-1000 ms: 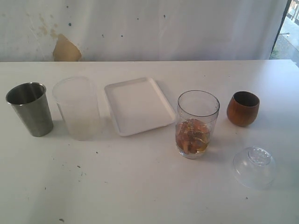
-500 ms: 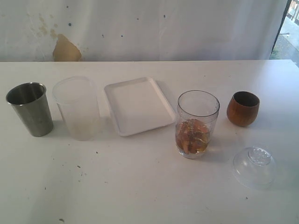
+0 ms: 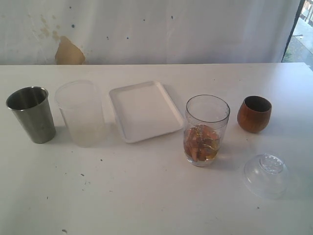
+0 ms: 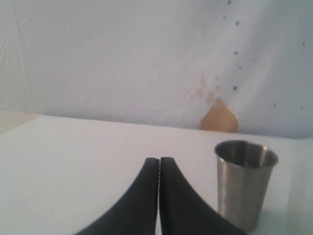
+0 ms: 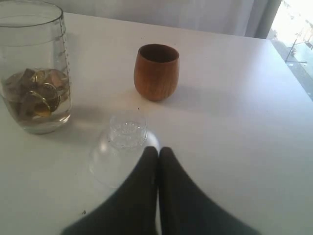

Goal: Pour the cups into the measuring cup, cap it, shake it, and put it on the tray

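**Change:** none. Every item on the counter (image 3: 156, 200) sits where it sat a second ago, and neither arm shows in the exterior view.

**Fingers:** the left fingers (image 4: 145, 188) are clenched tip to tip, grasping nothing. The right fingers (image 5: 146, 178) are likewise clenched and empty.

**Position:** the steel tumbler (image 3: 31, 115) stands upright at the row's left end, ahead of the left fingers and to one side, apart from them. The dome lid (image 3: 266, 175) lies just ahead of the right fingers; contact cannot be told. The wooden cup (image 3: 254, 113) stands beyond the lid. The measuring cup (image 3: 206, 129) is uncapped and holds brownish pieces in liquid, right of the tray (image 3: 145, 110).

**Clearance:** the frosted cup (image 3: 80, 113) crowds the tumbler. The tray's corner sits just beside the measuring cup. Bare counter runs in front of the row.
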### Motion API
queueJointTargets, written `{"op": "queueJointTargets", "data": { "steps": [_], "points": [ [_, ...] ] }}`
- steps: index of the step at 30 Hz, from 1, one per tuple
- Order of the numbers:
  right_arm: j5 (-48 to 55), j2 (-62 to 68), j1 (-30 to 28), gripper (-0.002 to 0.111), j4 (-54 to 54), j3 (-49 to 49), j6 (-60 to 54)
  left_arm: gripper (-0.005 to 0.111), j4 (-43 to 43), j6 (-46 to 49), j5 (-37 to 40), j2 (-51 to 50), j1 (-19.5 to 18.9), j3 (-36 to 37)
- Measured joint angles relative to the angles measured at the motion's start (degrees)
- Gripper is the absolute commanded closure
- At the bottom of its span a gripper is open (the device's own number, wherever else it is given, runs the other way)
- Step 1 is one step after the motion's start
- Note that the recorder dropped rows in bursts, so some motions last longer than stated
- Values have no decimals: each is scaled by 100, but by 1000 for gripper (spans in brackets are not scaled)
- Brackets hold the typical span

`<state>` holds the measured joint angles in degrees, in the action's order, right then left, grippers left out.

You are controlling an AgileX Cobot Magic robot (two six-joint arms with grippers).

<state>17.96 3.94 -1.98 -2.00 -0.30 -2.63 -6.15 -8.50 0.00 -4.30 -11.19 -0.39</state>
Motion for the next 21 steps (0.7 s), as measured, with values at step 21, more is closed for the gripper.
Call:
{"op": "queueJointTargets", "data": {
  "steps": [21],
  "points": [
    [0, 0, 0, 108, 0, 0, 0, 106, 84, 311, 1248, 403, 672, 0]
  ]
}}
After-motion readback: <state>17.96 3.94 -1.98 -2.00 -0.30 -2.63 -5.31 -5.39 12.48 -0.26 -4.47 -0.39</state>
